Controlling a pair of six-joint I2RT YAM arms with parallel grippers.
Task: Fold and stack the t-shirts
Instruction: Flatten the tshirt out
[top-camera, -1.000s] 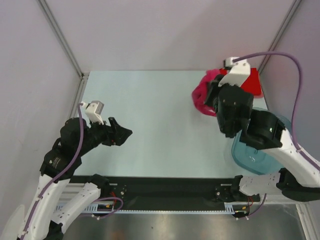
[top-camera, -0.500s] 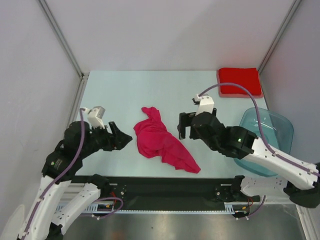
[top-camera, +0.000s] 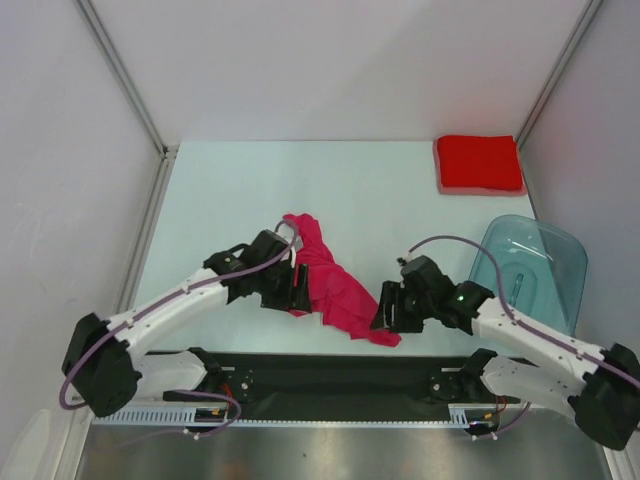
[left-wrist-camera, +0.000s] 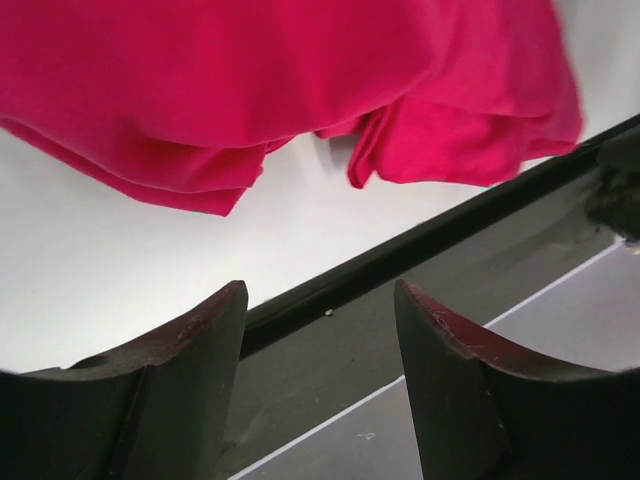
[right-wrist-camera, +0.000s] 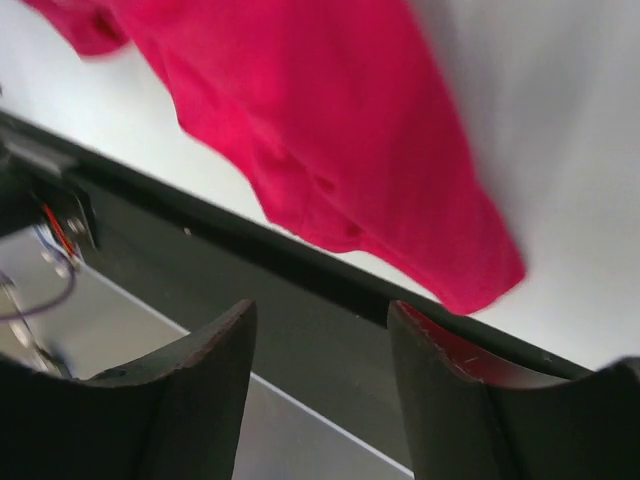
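The magenta-pink t-shirt (top-camera: 335, 285) lies crumpled near the table's front edge, and it fills the top of the left wrist view (left-wrist-camera: 300, 90) and the right wrist view (right-wrist-camera: 330, 150). The brighter red t-shirt (top-camera: 480, 163) sits folded flat at the back right corner. My left gripper (top-camera: 299, 290) is low at the pink shirt's left edge, open, with nothing between its fingers (left-wrist-camera: 190, 340). My right gripper (top-camera: 384, 312) is low at the shirt's front right tip, also open and empty (right-wrist-camera: 322, 320).
A translucent blue-grey plastic tub (top-camera: 530, 275) stands at the right, just behind my right arm. The black front rail (top-camera: 330, 370) runs along the table's near edge, close under both grippers. Grey walls enclose the table on three sides.
The pink shirt, first bunched at the back right at my right gripper, dropped to the front middle. Both arms have since swung down to its two ends, the left from the left side.
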